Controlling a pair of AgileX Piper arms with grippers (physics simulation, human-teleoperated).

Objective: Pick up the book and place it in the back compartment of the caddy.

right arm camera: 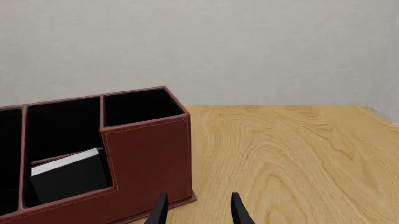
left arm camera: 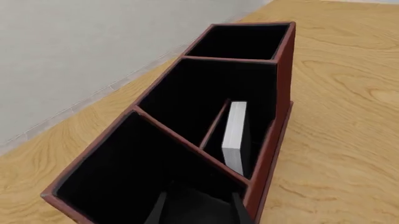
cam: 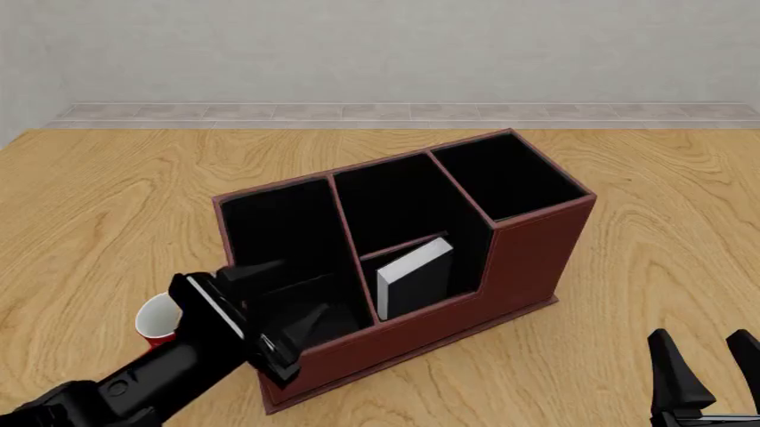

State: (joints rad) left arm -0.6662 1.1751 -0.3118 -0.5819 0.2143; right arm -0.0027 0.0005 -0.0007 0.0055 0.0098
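The reddish-brown caddy [cam: 535,249] stands mid-table, its lowered wall towards me. The black book [cam: 416,276] stands upright, leaning slightly, in the small front compartment [cam: 467,265], between the low cross divider and the lowered wall. Its white page block shows in the left wrist view [left arm camera: 235,130] and right wrist view [right arm camera: 68,177]. My left gripper [cam: 297,289] hovers open and empty over the caddy's long left cell [left arm camera: 143,177]. My right gripper [cam: 704,356] is open and empty near the table's front right, apart from the caddy [right arm camera: 149,154].
A white mug with red pattern [cam: 155,320] stands on the table just left of the caddy, partly hidden by my left arm. Two deeper tall-walled cells lie behind and to the right of the book. A grey wall bounds the far table edge.
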